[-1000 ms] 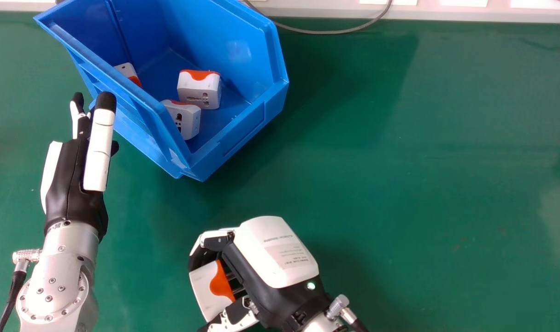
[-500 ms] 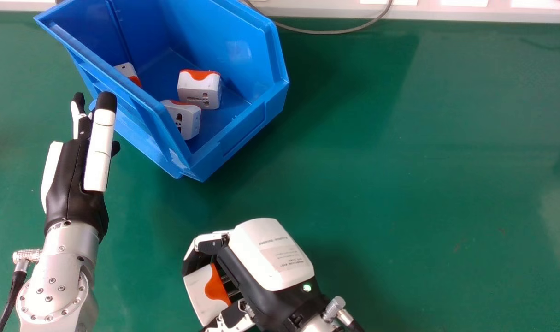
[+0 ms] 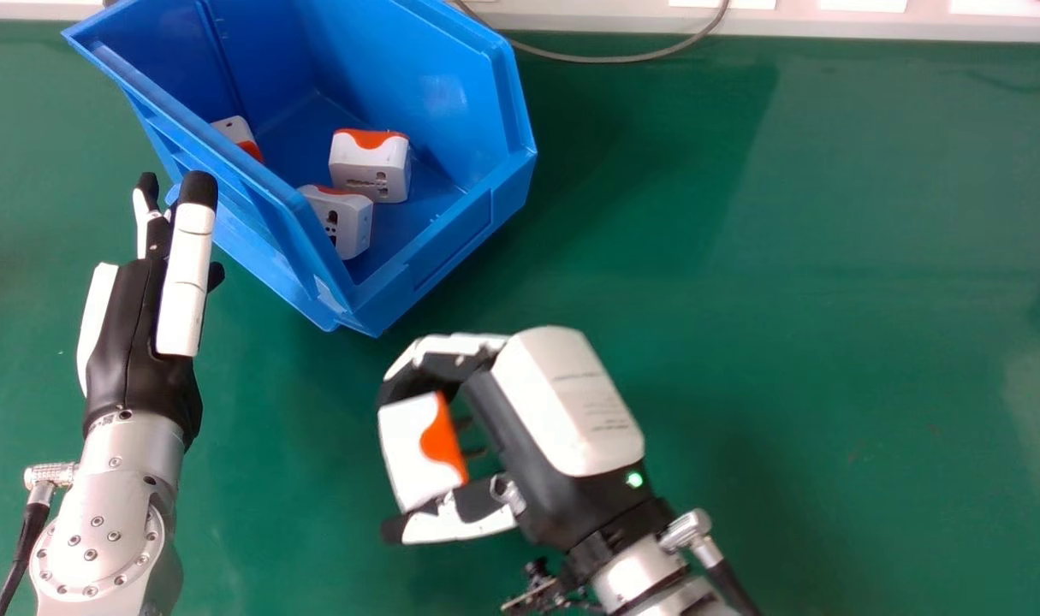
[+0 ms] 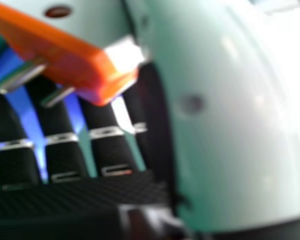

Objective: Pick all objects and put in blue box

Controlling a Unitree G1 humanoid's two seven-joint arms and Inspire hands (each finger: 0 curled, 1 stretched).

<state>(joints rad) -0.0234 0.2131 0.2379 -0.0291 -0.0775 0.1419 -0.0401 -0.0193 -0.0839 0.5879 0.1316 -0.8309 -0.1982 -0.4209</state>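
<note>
Our right robot hand (image 3: 567, 402) slanted leftward, curled round a plug (image 3: 413, 445), our left robot hand (image 3: 134, 334) straight-fingered beside the blue box (image 3: 442, 244), desk (image 3: 742, 257) stretching rightward

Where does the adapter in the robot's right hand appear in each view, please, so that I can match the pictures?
Head view: lower half, just left of centre, the adapter gripped by the right hand.
Right hand view: beside the thumb, the same adapter partly in front of the fingers.
Shared landmark: the adapter's orange band, with two metal prongs sticking out.
</note>
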